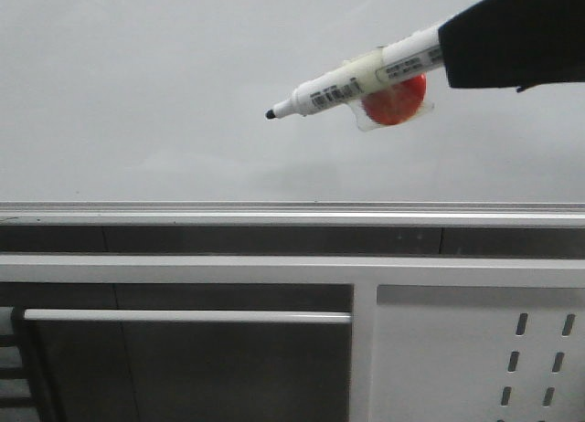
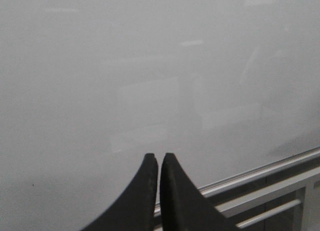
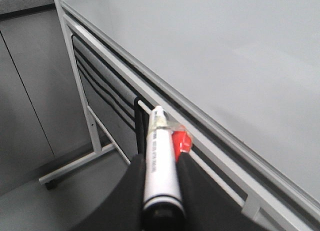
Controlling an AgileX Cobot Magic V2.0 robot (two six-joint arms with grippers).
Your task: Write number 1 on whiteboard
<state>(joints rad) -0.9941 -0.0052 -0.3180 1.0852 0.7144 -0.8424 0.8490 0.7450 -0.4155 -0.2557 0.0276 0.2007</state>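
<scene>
The whiteboard (image 1: 164, 84) is a glossy pale grey panel with a silver lower rail (image 1: 274, 210); its surface is blank and no number 1 shows on it. My right gripper (image 1: 457, 52) comes in from the upper right, shut on a white marker pen (image 1: 356, 82) with a red piece taped under it (image 1: 395, 102). The pen's black tip (image 1: 271, 114) points left, in front of the board's middle. In the right wrist view the pen (image 3: 160, 161) sits between the fingers (image 3: 131, 186). My left gripper (image 2: 159, 158) is shut and empty, facing the board (image 2: 125, 66).
Below the rail a white frame bar (image 1: 274, 269) runs across, with a white perforated metal panel (image 1: 484, 358) at the lower right and a dark opening with a thin bar (image 1: 183, 316) at the lower left. The board's stand leg (image 3: 75, 86) shows in the right wrist view.
</scene>
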